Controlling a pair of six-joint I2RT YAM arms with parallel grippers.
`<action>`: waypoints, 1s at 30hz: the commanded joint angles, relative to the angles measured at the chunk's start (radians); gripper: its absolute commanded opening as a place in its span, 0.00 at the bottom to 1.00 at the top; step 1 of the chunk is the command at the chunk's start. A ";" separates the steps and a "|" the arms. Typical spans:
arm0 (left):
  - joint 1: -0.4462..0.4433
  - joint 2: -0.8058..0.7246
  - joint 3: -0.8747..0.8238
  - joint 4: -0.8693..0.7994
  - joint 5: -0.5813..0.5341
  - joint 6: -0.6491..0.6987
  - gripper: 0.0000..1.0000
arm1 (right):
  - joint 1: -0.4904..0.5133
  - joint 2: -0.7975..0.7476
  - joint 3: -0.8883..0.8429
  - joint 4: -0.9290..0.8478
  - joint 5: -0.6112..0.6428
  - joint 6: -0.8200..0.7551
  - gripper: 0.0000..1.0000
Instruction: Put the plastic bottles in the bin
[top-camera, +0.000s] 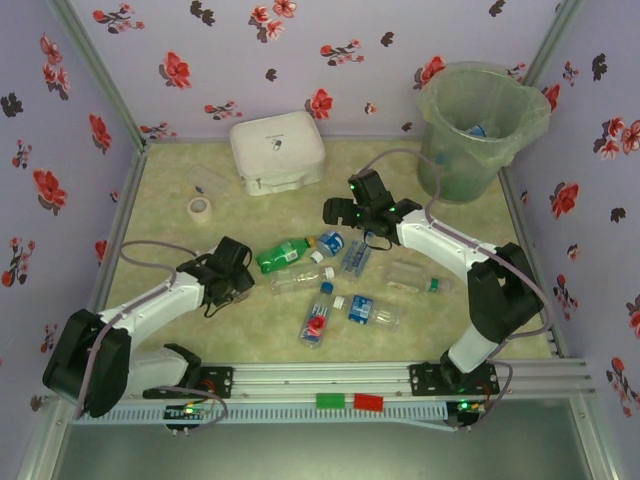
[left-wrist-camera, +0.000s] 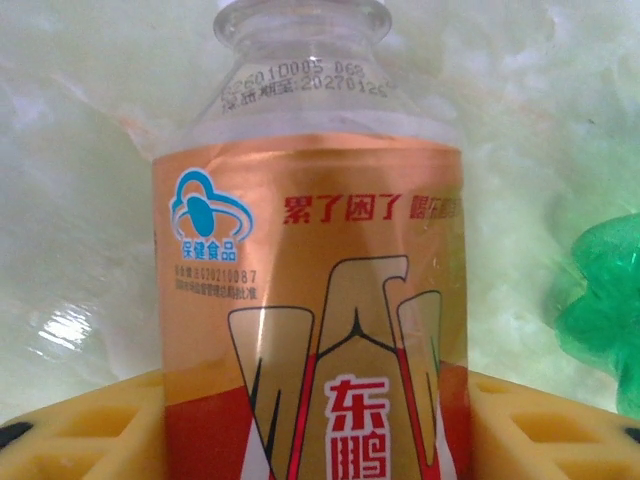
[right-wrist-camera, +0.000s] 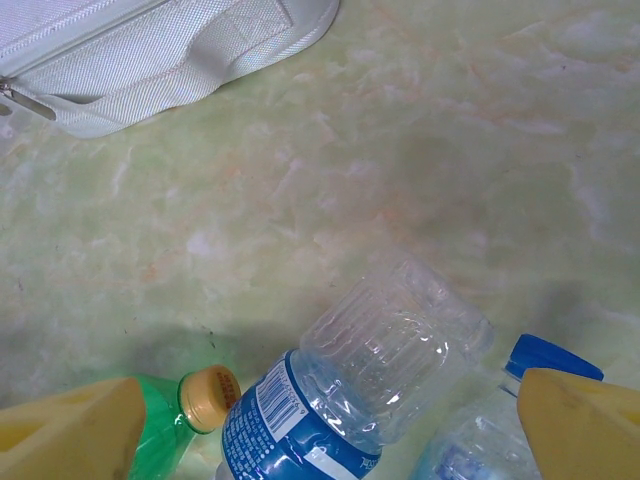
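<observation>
Because the bottles (top-camera: 300, 280) look empty and thin-walled, I judge them light, slippery and easily dented, best taken across the labelled middle. The bin (top-camera: 465, 165) stands far right, well apart from the loose bottles mid-table. The left gripper (left-wrist-camera: 318, 415) has its pads (left-wrist-camera: 90, 430) on both sides of an orange-labelled bottle (left-wrist-camera: 310, 280), its base cut off. The right gripper (right-wrist-camera: 330, 425) hangs wide open above a blue-labelled bottle (right-wrist-camera: 350, 390); a finger (right-wrist-camera: 70, 435) hides most of the green bottle (right-wrist-camera: 162, 440) beside it.

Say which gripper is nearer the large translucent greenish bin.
Right. The right gripper is left of the bin; the left gripper, around an orange-labelled plastic bottle, is farther left.
</observation>
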 joint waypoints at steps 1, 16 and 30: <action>0.036 -0.064 0.030 -0.040 -0.044 0.094 0.55 | -0.004 -0.032 0.017 0.012 -0.019 -0.007 0.95; 0.117 -0.028 0.506 0.166 0.405 0.631 0.55 | -0.010 -0.183 0.100 0.066 -0.202 -0.102 0.92; -0.036 0.155 0.634 0.308 0.544 0.702 0.51 | -0.028 -0.199 0.093 0.304 -0.464 0.083 0.84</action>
